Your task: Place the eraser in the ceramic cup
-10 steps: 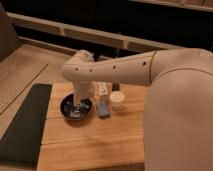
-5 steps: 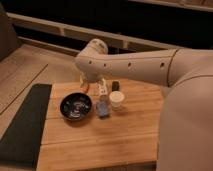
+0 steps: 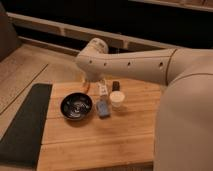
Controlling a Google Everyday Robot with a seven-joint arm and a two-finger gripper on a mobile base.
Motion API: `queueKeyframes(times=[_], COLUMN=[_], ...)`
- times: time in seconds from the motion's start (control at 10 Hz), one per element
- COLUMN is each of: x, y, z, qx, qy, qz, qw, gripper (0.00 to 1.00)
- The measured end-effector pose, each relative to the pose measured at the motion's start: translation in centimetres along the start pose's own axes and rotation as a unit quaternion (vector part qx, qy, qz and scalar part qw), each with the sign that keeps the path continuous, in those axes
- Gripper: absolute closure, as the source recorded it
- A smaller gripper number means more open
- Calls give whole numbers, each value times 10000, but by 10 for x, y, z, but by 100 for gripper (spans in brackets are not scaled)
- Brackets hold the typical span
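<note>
The eraser (image 3: 116,86), a small black block, stands on the wooden table (image 3: 100,140) just behind the cream-white ceramic cup (image 3: 117,99). The two are close together, and I cannot tell whether they touch. My arm reaches in from the right across the back of the table. My gripper (image 3: 94,81) hangs at the arm's end above the table's back edge, to the left of the eraser and the cup. It is mostly hidden by the arm's bulk. Nothing shows in it.
A wide dark glossy bowl (image 3: 76,106) sits left of the cup. A flat blue-grey pad (image 3: 103,108) lies between them. A slim white bottle (image 3: 103,89) stands behind the pad, and a thin orange-red stick (image 3: 86,86) is at the back left. A dark mat (image 3: 22,125) lies left of the table.
My arm has risen and drawn back from over the bowl toward the table's back edge. The bowl and the eraser now show fully. The objects have not moved.
</note>
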Motion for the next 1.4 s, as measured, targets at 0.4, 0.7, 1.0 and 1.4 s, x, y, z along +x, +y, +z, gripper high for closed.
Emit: queueKeyframes(times=[0.4, 0.7, 1.0, 1.4], x=[-34, -37, -36, -38], y=[-108, -124, -121, -148], z=[26, 30, 30, 43], qx=[506, 456, 474, 832], qy=[-437, -551, -555, -600], qz=[939, 1115, 1078, 1212], qw=[9933, 9912, 9915, 9873], gripper=[35, 35, 35, 35])
